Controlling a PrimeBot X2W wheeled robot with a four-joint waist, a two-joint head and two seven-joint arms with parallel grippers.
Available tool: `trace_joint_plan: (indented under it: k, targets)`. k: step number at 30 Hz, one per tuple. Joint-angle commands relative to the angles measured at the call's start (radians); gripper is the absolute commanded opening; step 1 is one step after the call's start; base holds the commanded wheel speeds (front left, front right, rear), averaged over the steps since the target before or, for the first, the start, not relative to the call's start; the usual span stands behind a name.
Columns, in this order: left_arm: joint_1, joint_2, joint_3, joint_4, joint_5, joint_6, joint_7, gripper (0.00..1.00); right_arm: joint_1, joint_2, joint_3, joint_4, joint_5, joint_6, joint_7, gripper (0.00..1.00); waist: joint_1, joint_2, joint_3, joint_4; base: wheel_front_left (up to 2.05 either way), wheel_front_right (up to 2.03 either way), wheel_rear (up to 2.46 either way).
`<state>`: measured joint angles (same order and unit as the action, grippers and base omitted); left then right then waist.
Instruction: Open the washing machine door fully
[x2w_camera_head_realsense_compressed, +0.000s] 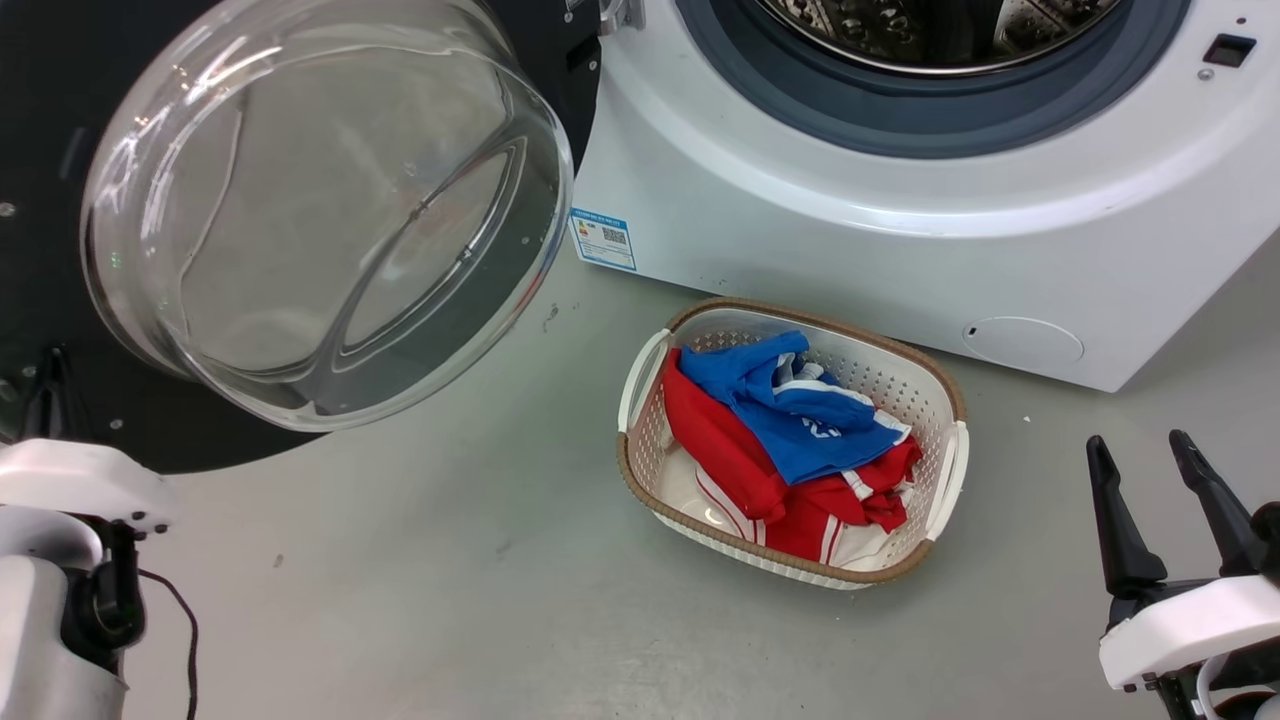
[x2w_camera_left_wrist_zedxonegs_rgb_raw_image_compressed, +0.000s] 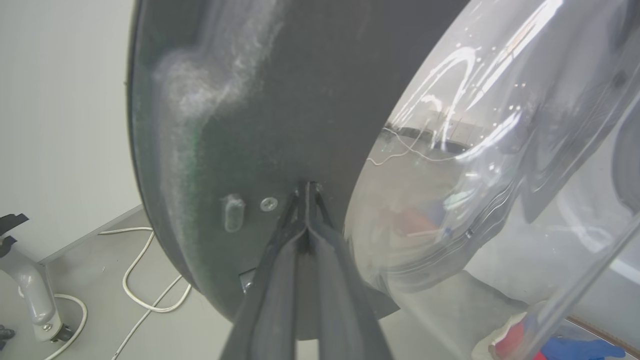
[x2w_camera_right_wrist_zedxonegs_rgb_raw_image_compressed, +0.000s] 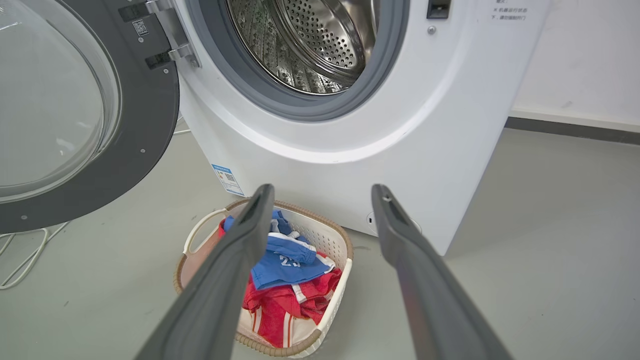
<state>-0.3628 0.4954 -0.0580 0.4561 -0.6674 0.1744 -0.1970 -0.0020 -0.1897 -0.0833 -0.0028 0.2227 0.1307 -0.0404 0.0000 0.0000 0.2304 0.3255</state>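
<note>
The washing machine door (x2w_camera_head_realsense_compressed: 320, 210) hangs swung out to the left of the washing machine (x2w_camera_head_realsense_compressed: 800, 230), its clear glass bowl facing me and its black rim around it. My left gripper (x2w_camera_left_wrist_zedxonegs_rgb_raw_image_compressed: 306, 192) is shut, and its joined tips touch the black inner face of the door (x2w_camera_left_wrist_zedxonegs_rgb_raw_image_compressed: 240, 125) beside a screw, just left of the glass bowl. Over the floor at the lower right, my right gripper (x2w_camera_head_realsense_compressed: 1138, 442) is open and holds nothing. In the right wrist view the right gripper (x2w_camera_right_wrist_zedxonegs_rgb_raw_image_compressed: 322, 190) points at the washing machine (x2w_camera_right_wrist_zedxonegs_rgb_raw_image_compressed: 325, 165), whose steel drum is exposed, with the door (x2w_camera_right_wrist_zedxonegs_rgb_raw_image_compressed: 75, 100) at the left.
A white laundry basket (x2w_camera_head_realsense_compressed: 820, 320) with a brown rim holds red and blue clothes on the floor in front of the machine. It sits just beyond the right fingers as the basket (x2w_camera_right_wrist_zedxonegs_rgb_raw_image_compressed: 327, 237). White cables (x2w_camera_left_wrist_zedxonegs_rgb_raw_image_compressed: 145, 280) and a grey stand foot (x2w_camera_left_wrist_zedxonegs_rgb_raw_image_compressed: 30, 295) lie behind the door.
</note>
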Motion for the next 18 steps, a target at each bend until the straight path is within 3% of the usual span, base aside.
trace_joint_plan:
  k: [1, 9, 18]
  targets:
    - [-0.023, 0.010, 0.006, 0.022, -0.005, -0.005, -0.005, 0.00, -0.011, -0.007, 0.002, -0.002, 0.011, 0.000, 0.000, 1.00, 0.0000, 0.0000, 0.005, -0.002, 0.00, 0.00, 0.00]
    - [-0.048, 0.007, 0.013, 0.088, -0.003, -0.022, -0.037, 0.00, -0.012, -0.016, 0.001, -0.001, 0.011, 0.000, 0.000, 1.00, 0.0000, 0.0000, 0.007, 0.000, 0.00, 0.00, 0.00]
    - [0.040, -0.049, 0.006, 0.016, 0.041, -0.005, -0.064, 0.00, 0.014, 0.004, 0.002, 0.009, 0.005, 0.000, -0.011, 1.00, 0.0000, 0.0000, -0.043, 0.036, 0.00, 0.00, 0.00]
